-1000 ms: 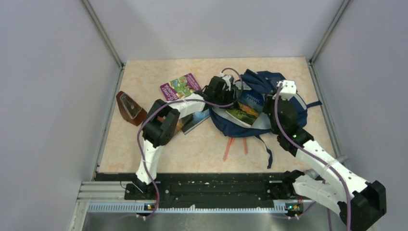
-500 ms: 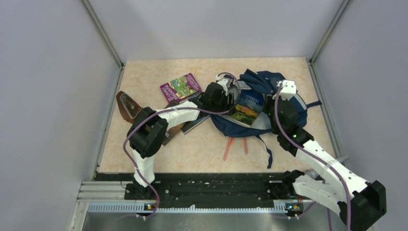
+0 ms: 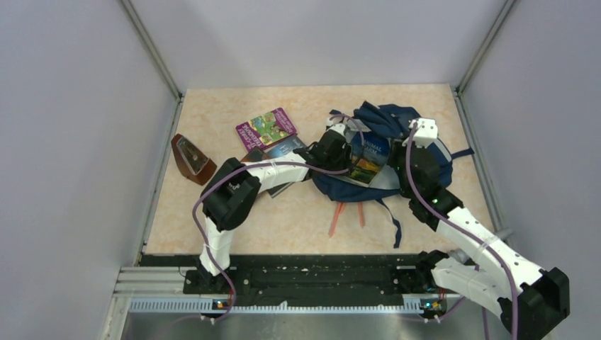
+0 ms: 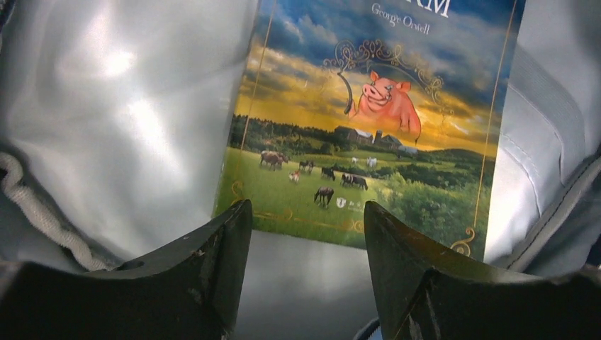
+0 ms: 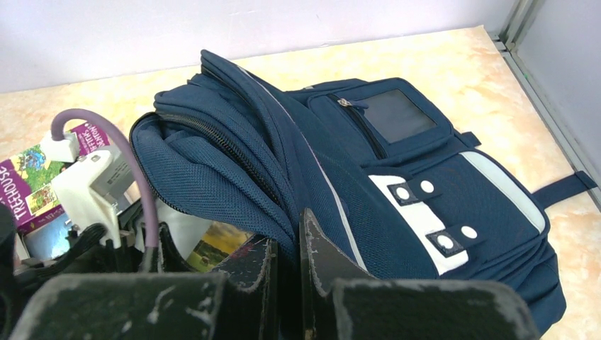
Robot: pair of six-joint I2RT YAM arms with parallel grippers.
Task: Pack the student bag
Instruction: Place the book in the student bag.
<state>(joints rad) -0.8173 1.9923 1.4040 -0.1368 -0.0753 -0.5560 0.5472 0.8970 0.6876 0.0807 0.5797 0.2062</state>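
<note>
Both reach the student bag: right hand pinches its fabric, left hand gapes empty inside.

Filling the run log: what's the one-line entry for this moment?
left gripper: open, book ahead in bag | right gripper: shut on bag edge

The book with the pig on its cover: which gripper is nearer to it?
Left. The left gripper is open at the lower edge of the book, inside the student bag. The right gripper is shut on the bag's flap, beside the book.
</note>
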